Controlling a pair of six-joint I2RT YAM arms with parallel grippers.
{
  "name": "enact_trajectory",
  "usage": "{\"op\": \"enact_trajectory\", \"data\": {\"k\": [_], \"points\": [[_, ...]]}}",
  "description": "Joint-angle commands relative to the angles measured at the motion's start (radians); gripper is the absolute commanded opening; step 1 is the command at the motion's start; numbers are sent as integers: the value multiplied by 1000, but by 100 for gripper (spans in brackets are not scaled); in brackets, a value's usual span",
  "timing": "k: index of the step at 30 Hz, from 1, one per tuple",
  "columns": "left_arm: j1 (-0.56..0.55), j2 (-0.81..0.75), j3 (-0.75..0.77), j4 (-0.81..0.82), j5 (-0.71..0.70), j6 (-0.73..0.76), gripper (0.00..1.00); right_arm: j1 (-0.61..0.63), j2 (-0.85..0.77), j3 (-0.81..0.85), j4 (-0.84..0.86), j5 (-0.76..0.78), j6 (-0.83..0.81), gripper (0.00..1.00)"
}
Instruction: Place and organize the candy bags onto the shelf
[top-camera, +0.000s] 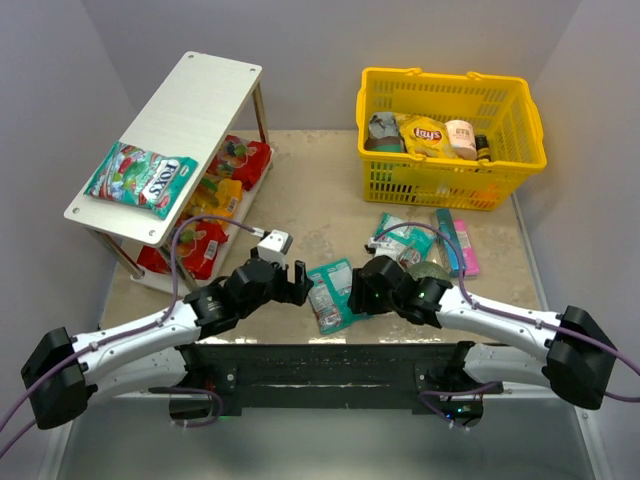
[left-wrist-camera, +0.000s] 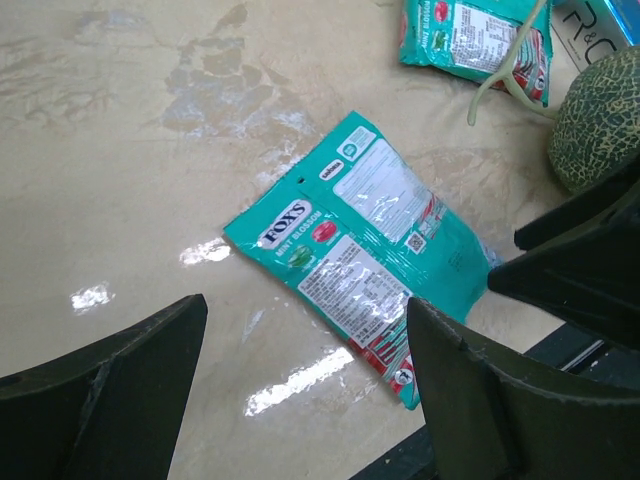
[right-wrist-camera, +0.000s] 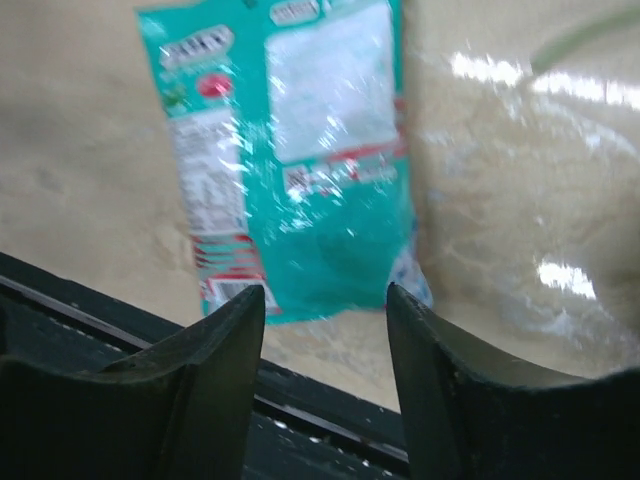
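At the desk's (top-camera: 320, 190) 10 o'clock the shelf (top-camera: 185, 100) is seen, set at a slant. A green-white candy bag (top-camera: 140, 180) lies flat on the near end of its top tier. Red and yellow candy bags (top-camera: 205, 245) are packed in a row on the lower tier.

Toward 6 o'clock, near the front edge of the desk, the left end effector (top-camera: 293, 281) is held low. In the left wrist view its fingers are spread wide and nothing is gripped between them.

A teal candy bag (top-camera: 330, 293) lies flat on the desk just at 3 o'clock of that end effector, printed back up, between the two arms. The right end effector (top-camera: 360, 290) is placed at the bag's 3 o'clock side. In the right wrist view its fingers are parted by a narrower gap over the bag's near edge, and the bag is not clamped.

A second teal candy bag (top-camera: 402, 238) lies at 1 o'clock of the first, with a dark green ball (left-wrist-camera: 600, 120) beside it. At the desk's 1 o'clock a yellow basket (top-camera: 450, 160) with packets inside is seen.
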Motion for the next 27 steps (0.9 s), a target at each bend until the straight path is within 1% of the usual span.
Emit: {"op": "enact_trajectory", "data": {"k": [1, 3, 7, 12, 14, 15, 17, 18, 19, 24, 27], "points": [[-3, 65, -10, 215, 47, 22, 85, 0, 1, -57, -24, -80, 112, 52], [-4, 114, -15, 252, 53, 30, 85, 0, 1, -89, 13, -106, 152, 52], [-11, 196, -21, 349, 65, 48, 81, 1, 22, -180, 102, -146, 209, 49], [-30, 314, -29, 409, 42, 60, 76, -2, 94, -199, 190, -76, 235, 46], [-40, 361, -29, 420, 25, 59, 74, -8, 119, -173, 196, -45, 226, 45], [-41, 375, -30, 421, 21, 59, 70, -12, 148, -162, 196, -28, 212, 44], [-49, 410, -43, 423, 4, 47, 65, -41, 177, -127, 197, 2, 195, 44], [-50, 421, -50, 426, 4, 42, 60, -57, 188, -116, 199, 7, 175, 43], [-52, 429, -55, 430, 5, 36, 58, -71, 208, -99, 205, 4, 164, 43], [-66, 453, -107, 446, 1, -12, 51, -135, 239, -47, 227, 12, 95, 42], [-81, 469, -125, 456, 2, -29, 50, -158, 257, -15, 248, 7, 54, 43]]}}
